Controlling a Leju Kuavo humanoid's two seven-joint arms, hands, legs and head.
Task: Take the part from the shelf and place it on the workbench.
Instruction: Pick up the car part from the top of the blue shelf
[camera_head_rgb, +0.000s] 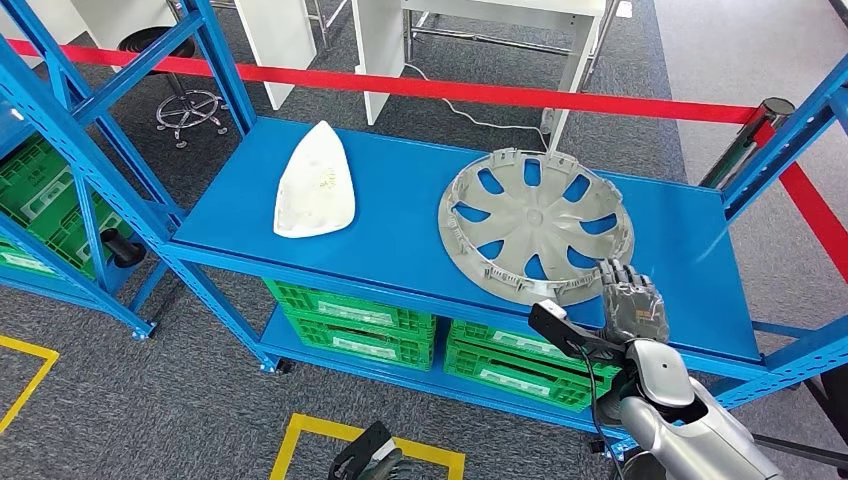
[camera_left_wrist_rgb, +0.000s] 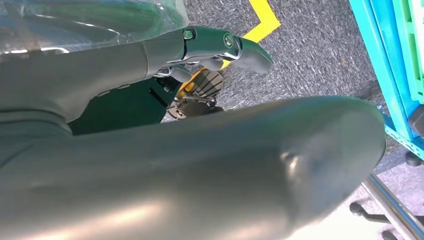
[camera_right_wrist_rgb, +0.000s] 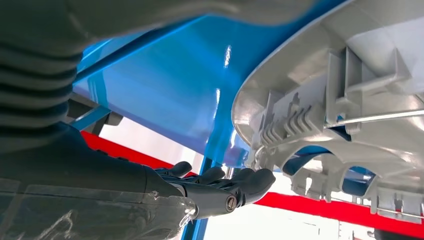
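Note:
A grey wheel cover (camera_head_rgb: 537, 222) lies inside-up on the blue shelf top (camera_head_rgb: 400, 215), toward its right end. My right hand (camera_head_rgb: 631, 300) is at the cover's near right rim with its fingers stretched out. In the right wrist view the dark fingertips (camera_right_wrist_rgb: 252, 179) lie just beside the cover's ribbed rim (camera_right_wrist_rgb: 300, 125), and nothing is held between them. A white curved panel (camera_head_rgb: 316, 186) lies on the left half of the shelf. My left hand (camera_head_rgb: 372, 460) hangs low by the floor, its fingers (camera_left_wrist_rgb: 227, 46) apart and holding nothing.
Green crates (camera_head_rgb: 350, 315) fill the lower shelf level. Blue uprights (camera_head_rgb: 790, 135) frame both ends of the shelf. A red barrier tape (camera_head_rgb: 500, 95) runs behind it, with a stool (camera_head_rgb: 185, 100) and white desks beyond. Yellow floor marks (camera_head_rgb: 300, 430) lie in front.

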